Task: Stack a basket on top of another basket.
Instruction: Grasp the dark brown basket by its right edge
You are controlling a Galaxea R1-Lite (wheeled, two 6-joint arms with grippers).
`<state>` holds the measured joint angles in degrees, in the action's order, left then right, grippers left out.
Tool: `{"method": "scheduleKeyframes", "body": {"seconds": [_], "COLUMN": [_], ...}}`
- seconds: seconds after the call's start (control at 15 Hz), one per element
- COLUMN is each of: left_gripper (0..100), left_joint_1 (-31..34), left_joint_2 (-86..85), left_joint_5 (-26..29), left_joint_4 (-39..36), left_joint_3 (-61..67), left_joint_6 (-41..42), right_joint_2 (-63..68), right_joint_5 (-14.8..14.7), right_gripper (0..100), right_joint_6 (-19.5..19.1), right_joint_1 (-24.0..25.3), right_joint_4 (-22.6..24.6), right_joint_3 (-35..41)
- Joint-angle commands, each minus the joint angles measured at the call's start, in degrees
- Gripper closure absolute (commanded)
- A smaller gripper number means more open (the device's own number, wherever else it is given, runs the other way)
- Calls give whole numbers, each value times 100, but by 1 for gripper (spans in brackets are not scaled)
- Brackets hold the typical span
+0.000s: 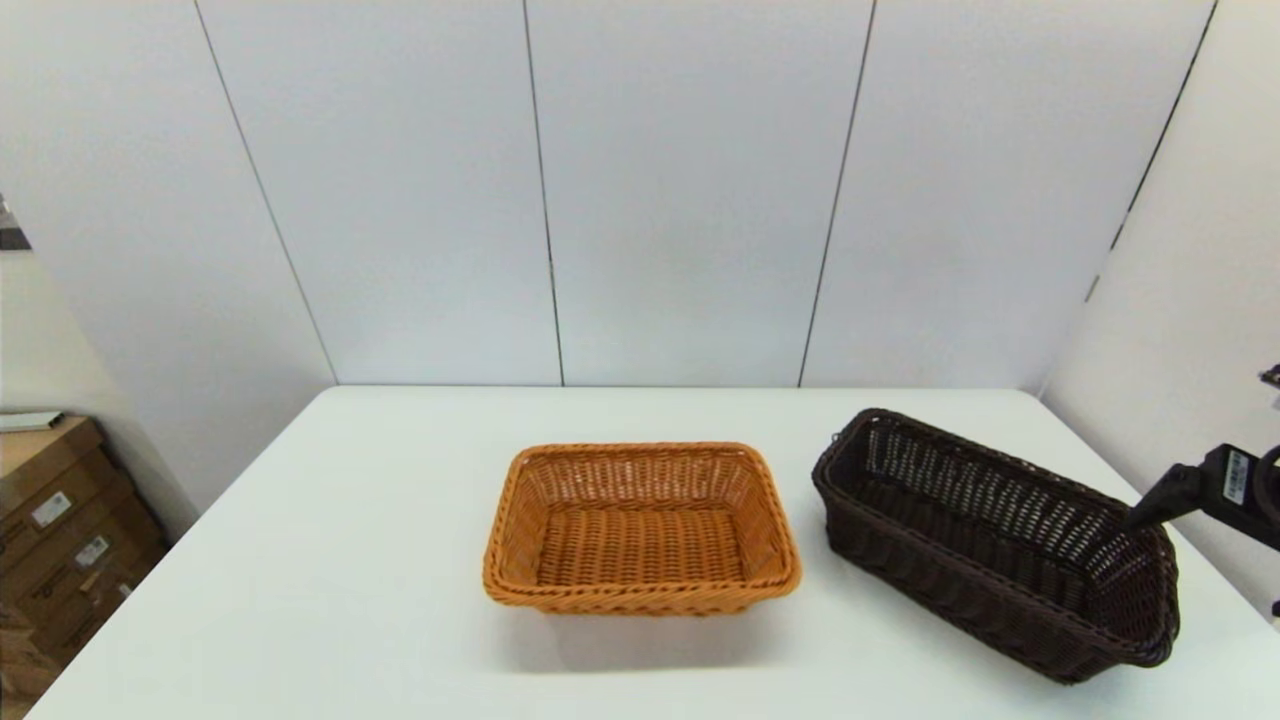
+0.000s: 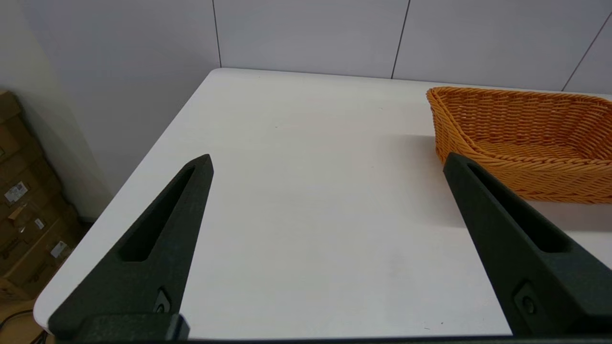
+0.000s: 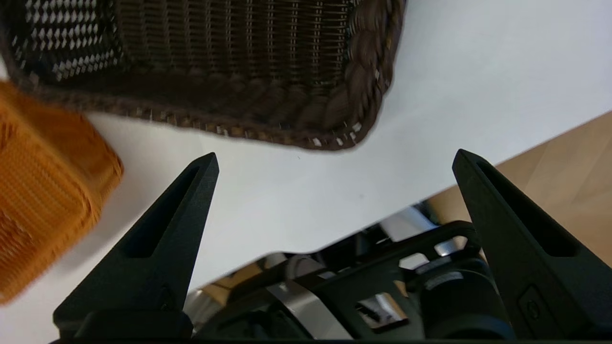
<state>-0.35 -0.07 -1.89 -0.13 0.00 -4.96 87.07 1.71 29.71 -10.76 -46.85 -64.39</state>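
The dark basket (image 1: 995, 540) sits on the right side of the white worktop (image 1: 330, 560), turned at an angle so that one short end points toward the far middle and the other toward my near right. It stands upright on its base, its open-weave sides letting the worktop show through. The orange basket (image 1: 641, 527) rests upright near the middle of the worktop, square to me, just beside the dark one with a strip of bare surface between them; the two do not touch. Both are empty. My right pincer (image 1: 1150, 512) reaches in from the right edge, its tip at the rim of the dark basket's near right end; I cannot tell from the head view whether it touches the wicker. In my right wrist view the right pincer (image 3: 334, 160) has its fingers (image 3: 158, 239) spread wide with nothing between them, the dark basket's (image 3: 248, 71) rounded corner lying beyond the tips and a corner of the orange basket (image 3: 43, 191) off to one side. My left pincer (image 2: 327, 162) is also spread wide and holds nothing; it hangs over bare worktop (image 2: 311, 191) with the orange basket (image 2: 526, 143) beyond one finger. Cardboard boxes (image 1: 60, 510) stand on the floor past the worktop's left edge.
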Motion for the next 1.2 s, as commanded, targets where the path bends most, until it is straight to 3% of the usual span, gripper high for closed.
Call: {"method": "scheduleKeyframes", "body": {"seconds": [0.07,0.47,0.6,0.73,0.93,1.2], "left_gripper": [0,0,0,0,0,0], "left_joint_1": [0,0,0,0,0,0], "left_joint_2": [-1,-1,-1,-1,-1,-1], "left_joint_5": [-4,-4,-4,-4,-4,-4], "left_joint_4": [-4,-4,-4,-4,-4,-4], "left_joint_3": [0,0,0,0,0,0], "left_joint_6": [-5,-5,-5,-5,-5,-5], "right_joint_2": [918,1454,1621,1876,2183,2482], "right_joint_5": [23,207,480,787,937,1025], "right_gripper": [0,0,0,0,0,0], "right_joint_6": [97,-70,-185,-237,-440,-457], "right_joint_1": [-154,-787,-919,-989,-998,-1007], "right_joint_4": [413,1116,1134,1204,1837,2039], "right_joint_3": [129,454,506,603,937,955]}}
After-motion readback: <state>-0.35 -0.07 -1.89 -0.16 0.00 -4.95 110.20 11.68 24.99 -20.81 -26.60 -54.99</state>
